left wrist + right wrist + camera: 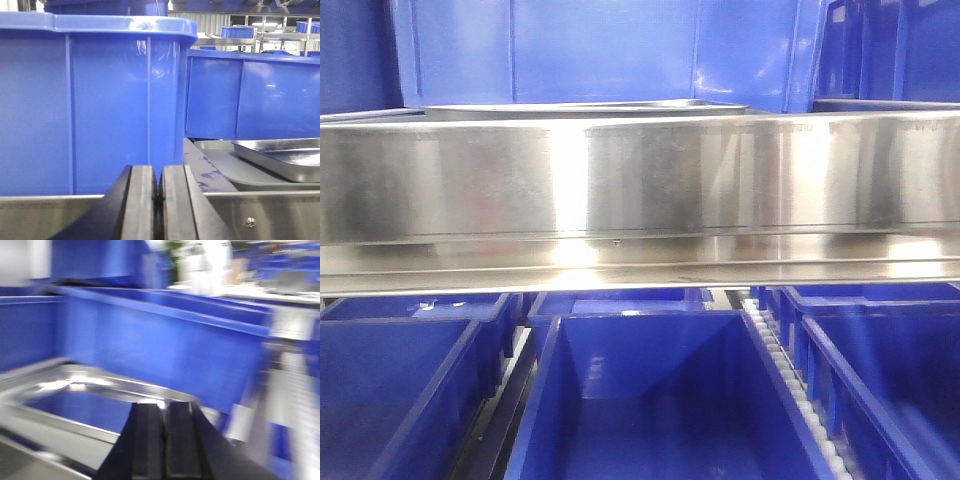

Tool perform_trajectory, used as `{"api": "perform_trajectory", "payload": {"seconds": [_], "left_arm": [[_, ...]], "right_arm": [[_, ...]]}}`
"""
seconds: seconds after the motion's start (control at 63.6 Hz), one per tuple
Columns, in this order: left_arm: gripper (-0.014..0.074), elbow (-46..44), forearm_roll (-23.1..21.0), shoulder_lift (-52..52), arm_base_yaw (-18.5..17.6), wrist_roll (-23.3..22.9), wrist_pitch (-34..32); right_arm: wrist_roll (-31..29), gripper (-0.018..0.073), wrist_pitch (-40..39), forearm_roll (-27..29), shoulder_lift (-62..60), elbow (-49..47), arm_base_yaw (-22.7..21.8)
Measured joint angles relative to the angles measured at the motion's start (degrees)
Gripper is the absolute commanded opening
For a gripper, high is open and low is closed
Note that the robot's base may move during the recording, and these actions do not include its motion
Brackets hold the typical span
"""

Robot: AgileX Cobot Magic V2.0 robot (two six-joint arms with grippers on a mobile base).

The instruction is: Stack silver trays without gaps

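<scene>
1. Steel tray wall fills the middle band of the front view, blue bins below it; another tray rim shows just behind at upper centre.
2. Left end effector clenched, nothing between its pads; a tray lies on a grey one at lower right.
3. Right end effector clenched, empty, above a tray; view blurred.
4. Whether the trays sit flush: can't tell.

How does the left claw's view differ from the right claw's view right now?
The left claw view is sharp; the right claw view is motion-blurred. Left faces a blue bin wall, with a silver tray off to its side; right hangs above a silver tray. Both claws look shut.
</scene>
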Motion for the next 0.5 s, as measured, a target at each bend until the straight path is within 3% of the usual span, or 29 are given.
{"api": "perform_trajectory", "payload": {"seconds": [0.299,0.503], "left_arm": [[0.0004,0.0,0.0,0.0,0.0,0.0,0.0],[0.0004,0.0,0.0,0.0,0.0,0.0,0.0]], "right_arm": [[0.0,-0.0079,0.2,0.0,-16.8,15.5,-15.2],[0.0,-0.0079,0.2,0.1,-26.4,25.0,-18.2]]}}
